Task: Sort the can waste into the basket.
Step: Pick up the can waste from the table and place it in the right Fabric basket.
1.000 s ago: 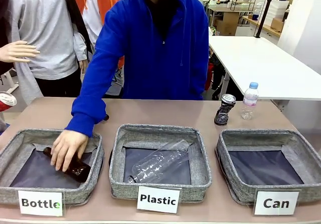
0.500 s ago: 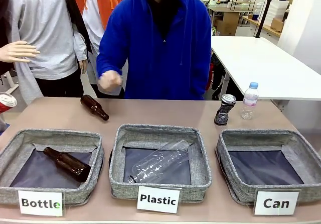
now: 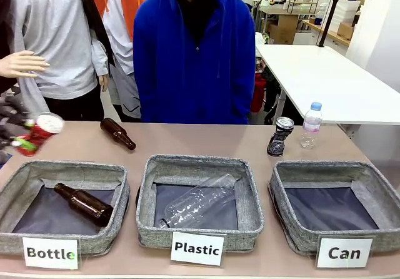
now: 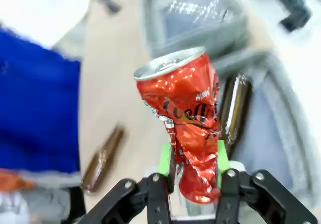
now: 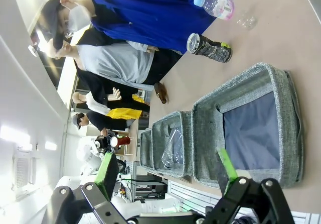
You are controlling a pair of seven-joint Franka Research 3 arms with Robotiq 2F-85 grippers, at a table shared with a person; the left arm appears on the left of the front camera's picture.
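Note:
The crushed red can [image 4: 186, 128] stands upright between the green pads of my left gripper [image 4: 193, 159], which is shut on its lower half. In the front view this red can [image 3: 44, 127] and the left gripper [image 3: 20, 139] hang blurred at the far left, above the table behind the "Bottle" basket. The dented dark can [image 3: 280, 136] stands on the table just behind the grey "Can" basket [image 3: 282, 185], whose dark lining is bare. My right gripper [image 5: 168, 173] is open, high and off to the side of the Can basket [image 5: 296, 133], with the dark can [image 5: 210, 48] beyond it.
The "Bottle" basket [image 3: 122, 185] holds a brown bottle [image 3: 83, 203]; another brown bottle [image 3: 117, 133] lies on the table behind it. A clear bottle [image 3: 200, 201] lies in the "Plastic" basket [image 3: 250, 197]. A small water bottle [image 3: 311, 126] stands far right. A person in blue stands across the table.
The person's hand left the brown bottle in the Bottle basket and drew back. My left gripper has carried the red can rightward into view.

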